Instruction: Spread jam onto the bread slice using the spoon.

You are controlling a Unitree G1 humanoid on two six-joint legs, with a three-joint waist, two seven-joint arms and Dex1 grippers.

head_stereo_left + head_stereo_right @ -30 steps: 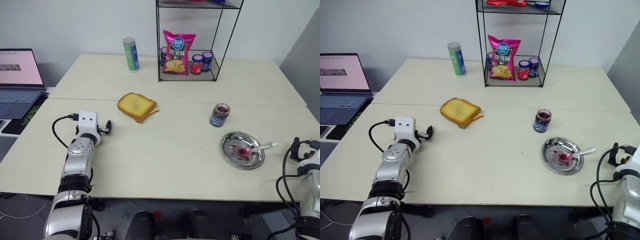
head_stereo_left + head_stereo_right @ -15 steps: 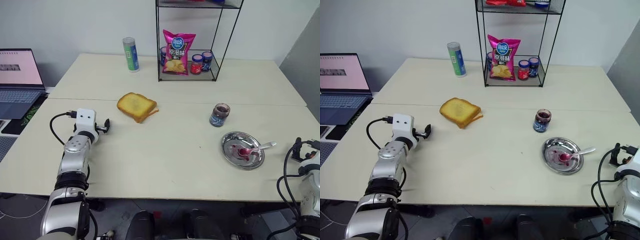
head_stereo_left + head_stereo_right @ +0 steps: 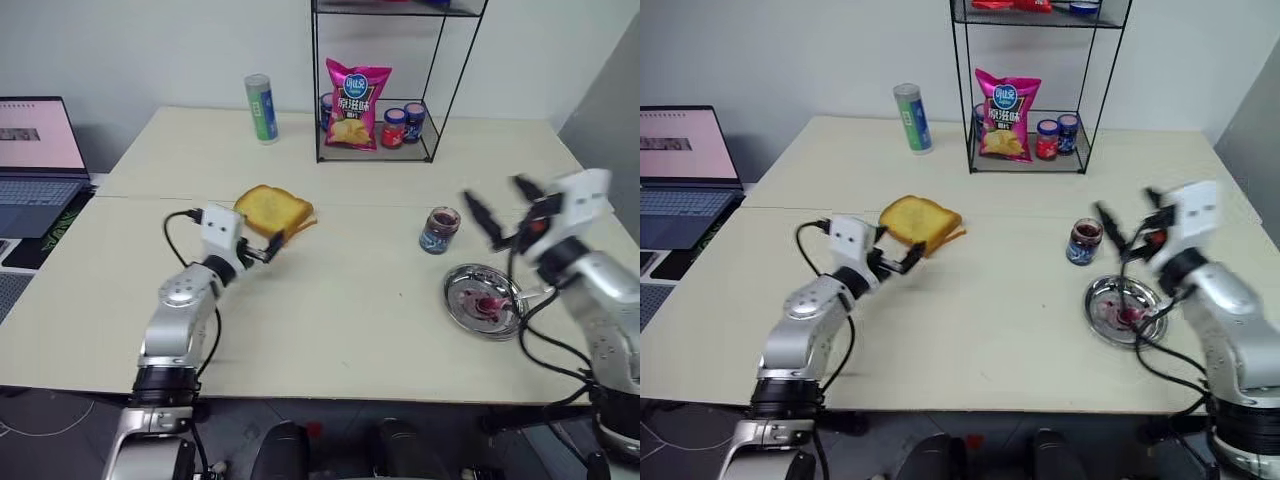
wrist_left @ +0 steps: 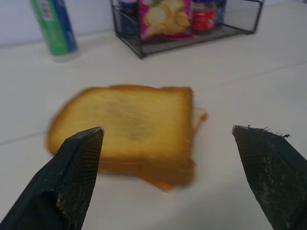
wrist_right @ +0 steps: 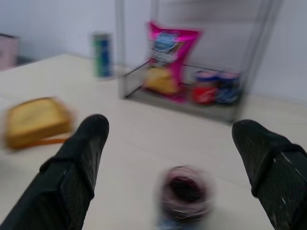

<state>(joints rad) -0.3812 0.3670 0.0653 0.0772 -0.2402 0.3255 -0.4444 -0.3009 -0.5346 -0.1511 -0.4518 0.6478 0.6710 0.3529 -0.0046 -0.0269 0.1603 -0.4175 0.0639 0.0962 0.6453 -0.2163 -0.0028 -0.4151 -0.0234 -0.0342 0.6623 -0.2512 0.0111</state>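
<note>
Both tools spread wide, empty. My left tool (image 3: 268, 247) just before bread slice (image 3: 273, 211) on surface (image 3: 350, 320). My right tool (image 3: 505, 212) above dish (image 3: 458, 300) holding spoon (image 3: 512, 298). Spoon likely light, stiff, slippery; take handle. Bread likely soft.

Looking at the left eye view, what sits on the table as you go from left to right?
Laptop → green can → bread slice → chip bag → open jam jar → steel dish.
</note>
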